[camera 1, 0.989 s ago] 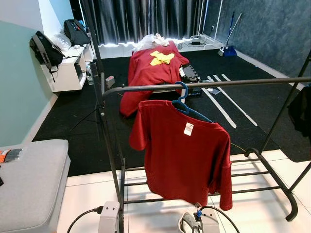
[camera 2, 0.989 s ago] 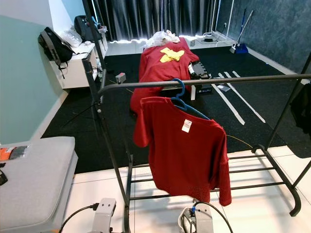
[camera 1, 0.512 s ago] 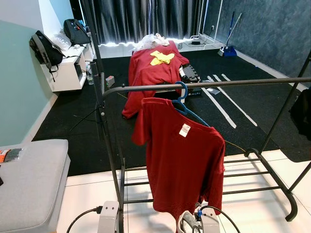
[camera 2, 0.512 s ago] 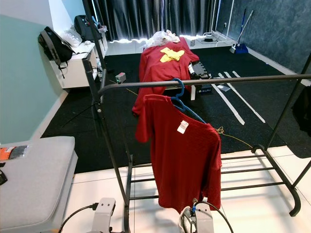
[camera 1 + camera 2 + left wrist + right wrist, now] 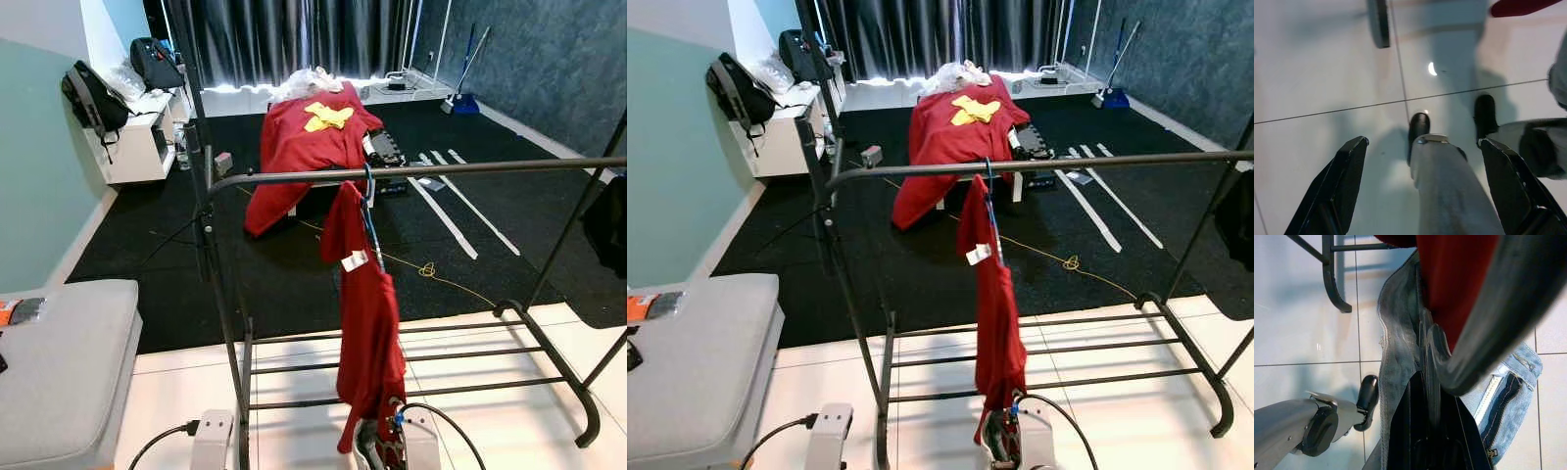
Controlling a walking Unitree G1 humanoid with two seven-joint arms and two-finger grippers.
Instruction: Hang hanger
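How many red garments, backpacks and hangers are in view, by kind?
Red shirts: 2, one hanging on the rack rail, one draped over the table on the black mat
Black backpacks: 2, one against the wall, one on the white shelf
Blue hangers: 1, hooked on the rail
Total: 5

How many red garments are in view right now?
2. One red shirt hangs edge-on from the black rack rail; a second red garment is draped over the table on the dark carpet behind. Others may be hidden.

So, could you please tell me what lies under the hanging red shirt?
Under the shirt: the rack's lower bars and white tile. Its hem hides the floor directly beneath.
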